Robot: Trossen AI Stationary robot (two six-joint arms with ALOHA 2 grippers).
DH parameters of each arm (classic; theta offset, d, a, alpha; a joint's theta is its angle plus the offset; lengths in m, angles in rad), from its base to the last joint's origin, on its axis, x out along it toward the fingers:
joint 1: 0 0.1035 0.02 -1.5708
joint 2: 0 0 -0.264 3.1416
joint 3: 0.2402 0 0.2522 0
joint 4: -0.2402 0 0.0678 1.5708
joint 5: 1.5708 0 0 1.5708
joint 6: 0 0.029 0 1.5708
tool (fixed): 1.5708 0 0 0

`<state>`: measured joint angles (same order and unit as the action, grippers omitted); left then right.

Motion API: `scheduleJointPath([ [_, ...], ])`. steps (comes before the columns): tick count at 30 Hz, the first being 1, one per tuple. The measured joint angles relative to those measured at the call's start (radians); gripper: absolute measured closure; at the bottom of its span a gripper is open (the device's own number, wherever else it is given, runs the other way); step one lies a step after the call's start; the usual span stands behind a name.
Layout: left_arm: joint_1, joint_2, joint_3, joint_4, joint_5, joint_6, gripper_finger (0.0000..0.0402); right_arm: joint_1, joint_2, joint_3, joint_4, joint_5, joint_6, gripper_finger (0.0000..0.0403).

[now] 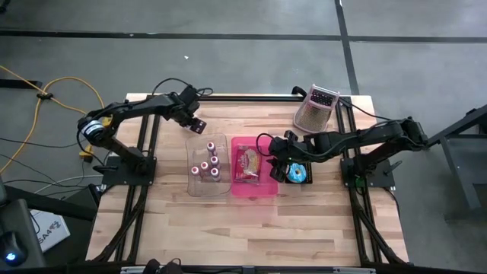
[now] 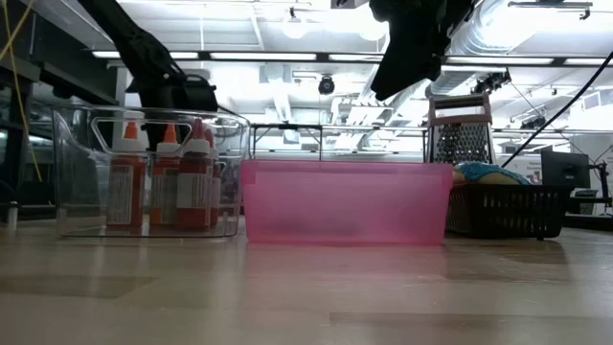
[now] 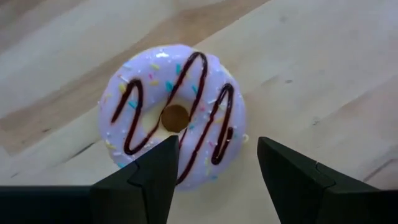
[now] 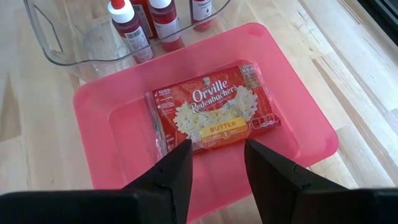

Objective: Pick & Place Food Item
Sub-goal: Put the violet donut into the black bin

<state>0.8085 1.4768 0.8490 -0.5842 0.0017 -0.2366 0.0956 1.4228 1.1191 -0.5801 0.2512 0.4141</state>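
Note:
A lavender-frosted donut (image 3: 174, 115) with chocolate drizzle and sprinkles lies flat on the wooden table, seen in the left wrist view. My left gripper (image 3: 217, 149) is open just above it, fingers pointing down; it is near the table's far edge (image 1: 196, 122), and in the high view it hides the donut. A red popcorn packet (image 4: 211, 115) lies flat in the pink bin (image 4: 305, 118), which also shows in the high view (image 1: 266, 190). My right gripper (image 4: 217, 149) is open and empty above the bin's right side (image 1: 275, 162).
A clear bin (image 1: 199, 186) with several red sauce bottles (image 1: 207, 167) stands left of the pink bin. A black basket (image 2: 508, 211) with a blue donut (image 1: 297, 173) stands right of it. A metal grater (image 1: 316, 110) stands at the far right. The near half of the table is bare wood.

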Motion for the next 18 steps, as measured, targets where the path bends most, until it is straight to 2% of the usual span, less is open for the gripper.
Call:
scheduleJointPath([
  [7, -0.001, 0.031, 0.0, 0.033, -0.069, 0.023, 0.0189, 0.0, 0.0, 0.0, 0.0, 0.0, 0.0, 0.0269],
  [18, 0.0, 0.032, 0.0, 0.072, -0.053, 0.065, 0.0189, 0.0, 0.0, 0.0, 0.0, 0.0, 0.0, 0.0269],
])
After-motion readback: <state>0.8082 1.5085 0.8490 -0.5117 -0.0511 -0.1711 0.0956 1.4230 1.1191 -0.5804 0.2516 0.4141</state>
